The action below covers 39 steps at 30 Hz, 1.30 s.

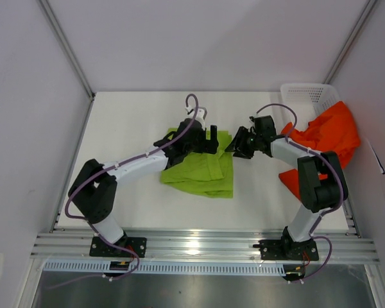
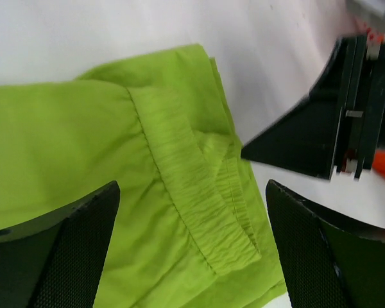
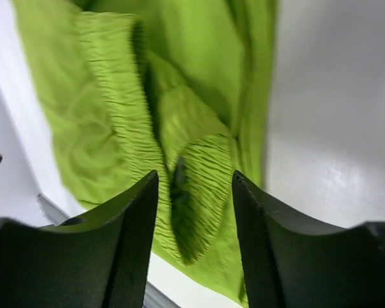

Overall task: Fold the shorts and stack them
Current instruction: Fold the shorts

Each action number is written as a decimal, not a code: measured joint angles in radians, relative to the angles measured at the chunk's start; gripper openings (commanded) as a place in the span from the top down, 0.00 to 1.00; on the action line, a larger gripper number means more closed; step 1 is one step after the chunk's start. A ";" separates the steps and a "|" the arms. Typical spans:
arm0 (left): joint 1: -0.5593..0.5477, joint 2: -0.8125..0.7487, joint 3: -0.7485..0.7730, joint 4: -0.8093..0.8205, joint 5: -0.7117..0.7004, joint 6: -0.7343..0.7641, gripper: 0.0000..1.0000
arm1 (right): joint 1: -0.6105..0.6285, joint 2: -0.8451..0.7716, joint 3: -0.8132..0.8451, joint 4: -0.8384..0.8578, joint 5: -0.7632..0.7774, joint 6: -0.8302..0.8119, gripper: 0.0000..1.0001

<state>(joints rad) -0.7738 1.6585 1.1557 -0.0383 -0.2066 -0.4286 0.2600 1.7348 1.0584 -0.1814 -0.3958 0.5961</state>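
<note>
Lime-green shorts (image 1: pixel 202 170) lay crumpled on the white table (image 1: pixel 135 122). Seen from above, the left gripper (image 1: pixel 212 139) hung over their far edge and the right gripper (image 1: pixel 235 146) sat just beside their right edge. Orange-red shorts (image 1: pixel 330 128) were heaped by the basket (image 1: pixel 305 95), well apart from both sets of jaws. From the left wrist, its jaws stood wide, holding nothing, with the green waistband below and between them. From the right wrist, those jaws stood about half apart, the gathered waistband just beyond the tips and not pinched.
</note>
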 measured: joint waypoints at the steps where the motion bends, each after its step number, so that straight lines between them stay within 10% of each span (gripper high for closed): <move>1: 0.022 0.002 0.015 -0.008 0.024 -0.004 0.04 | 0.000 0.008 0.000 0.019 -0.023 0.005 0.45; 11: 0.202 0.268 0.418 -0.224 0.222 -0.015 0.03 | 0.004 0.137 -0.004 0.202 -0.196 0.117 0.44; 16: 0.228 0.412 0.555 -0.338 0.282 0.007 0.08 | 0.003 0.188 -0.005 0.237 -0.214 0.160 0.59; 39: 0.309 0.550 0.617 -0.340 0.597 0.438 0.05 | -0.018 0.240 -0.112 0.562 -0.278 0.302 0.78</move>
<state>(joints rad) -0.4652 2.2086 1.7725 -0.3786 0.3908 0.0090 0.2417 1.9751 0.9463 0.3805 -0.6743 0.8978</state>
